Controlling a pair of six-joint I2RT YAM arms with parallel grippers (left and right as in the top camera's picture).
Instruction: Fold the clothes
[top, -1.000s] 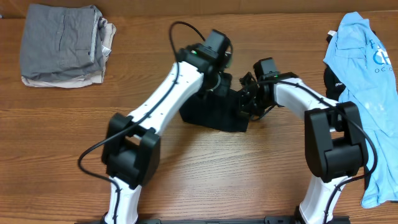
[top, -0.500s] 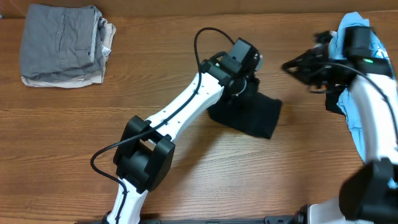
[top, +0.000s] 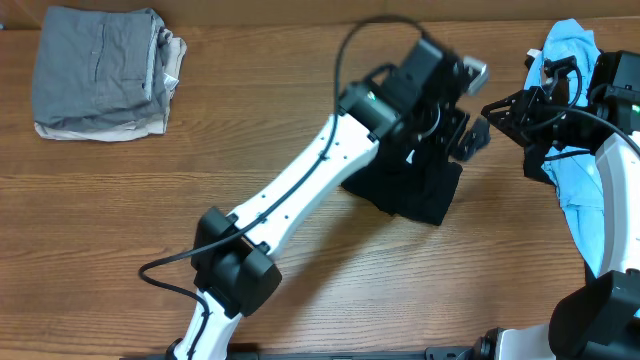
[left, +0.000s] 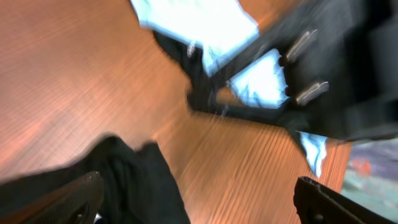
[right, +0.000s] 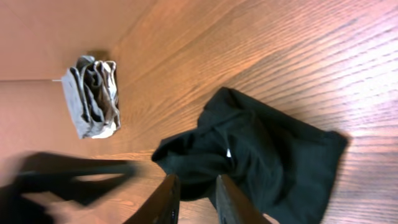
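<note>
A folded black garment (top: 410, 185) lies on the wooden table (top: 300, 130) near the middle. My left gripper (top: 468, 108) hovers well above its far right corner, jaws spread wide and empty; in the left wrist view the black garment (left: 134, 183) lies below the left finger (left: 62, 199). My right gripper (top: 495, 110) hangs to the right, by the light blue shirt (top: 585, 170). In the right wrist view its fingers (right: 165, 199) stand a little apart with nothing between them, well above the black garment (right: 267, 155).
A stack of folded grey clothes (top: 100, 75) sits at the far left corner, also visible as a grey stack (right: 93, 96) in the right wrist view. The blue shirt drapes over the table's right edge beside the right arm.
The left gripper has opened wide, let go of the black garment and swung up and right. The right gripper left the garment, moved right toward the blue shirt, and parted slightly. The garment shifted right.
</note>
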